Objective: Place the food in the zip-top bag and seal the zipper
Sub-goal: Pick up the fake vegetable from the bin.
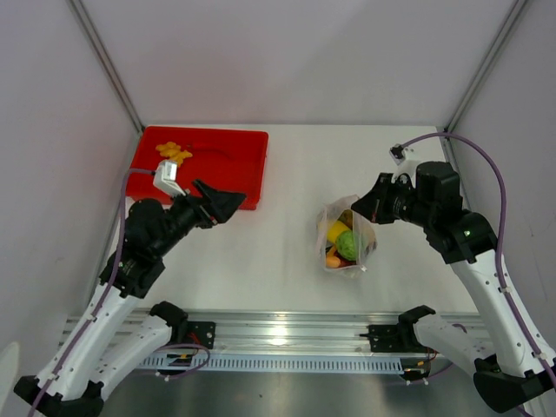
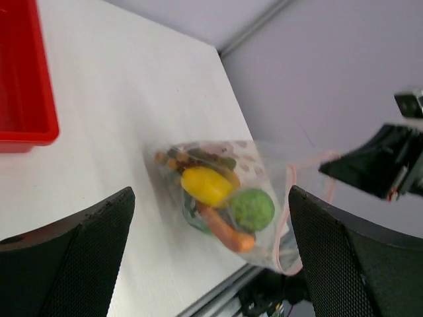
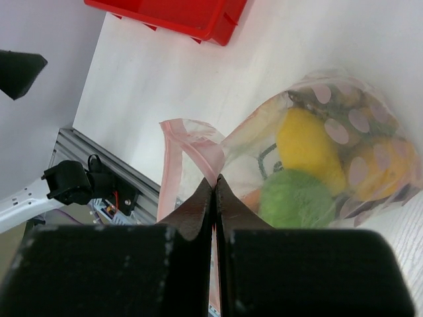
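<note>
Hovering above table, left pincer agape; right pincer pinching zip-top bag.

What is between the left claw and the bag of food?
Mostly bare white table, as the top view shows. Only the red tray's near corner sits close by the open left gripper; nothing else lies before the bag.

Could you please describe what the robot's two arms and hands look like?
The left arm and right arm have white links with black joints and wrists; a purple cable runs along each. The left hand and right hand are black, with wedge-shaped fingers dimpled inside.
</note>
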{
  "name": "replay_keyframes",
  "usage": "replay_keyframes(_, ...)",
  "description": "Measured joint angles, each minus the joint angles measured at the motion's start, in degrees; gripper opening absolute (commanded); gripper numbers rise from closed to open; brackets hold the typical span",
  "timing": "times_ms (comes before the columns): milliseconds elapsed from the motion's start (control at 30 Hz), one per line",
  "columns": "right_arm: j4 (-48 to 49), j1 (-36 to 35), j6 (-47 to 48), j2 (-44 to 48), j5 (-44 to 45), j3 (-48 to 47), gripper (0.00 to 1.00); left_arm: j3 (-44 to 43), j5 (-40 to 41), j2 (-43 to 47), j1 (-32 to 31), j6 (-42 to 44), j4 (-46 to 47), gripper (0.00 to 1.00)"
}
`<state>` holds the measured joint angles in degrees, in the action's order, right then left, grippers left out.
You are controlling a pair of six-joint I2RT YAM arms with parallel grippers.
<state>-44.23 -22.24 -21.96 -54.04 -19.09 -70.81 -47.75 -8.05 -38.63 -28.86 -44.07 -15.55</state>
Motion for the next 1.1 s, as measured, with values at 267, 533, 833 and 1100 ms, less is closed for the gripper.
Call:
replay_keyframes(267, -0.04, 0.0, 0.17, -0.11, -0.24, 0.0, 0.0, 0.11, -2.23, -3.82, 14.6, -6.45, 0.85, 0.99)
replay_keyframes(533, 0.0, 0.0, 0.63, -0.57, -0.28, 0.0, 0.0, 3.65, -8.15, -9.68, 31.06, -12.24, 5.77, 0.99)
replay_keyframes(833, 1.31, -0.02, 0.61, -2.97, -0.66, 0.09, 0.0, 6.86, -14.29, -21.81, 42.62, -18.97, 21.38, 0.99)
replay_keyframes(1100, 2.58, -0.02, 1.09, -4.74, -0.87, 0.09, 0.0, 4.61, -18.23, -41.09, 48.26, -27.58, 35.36, 0.99)
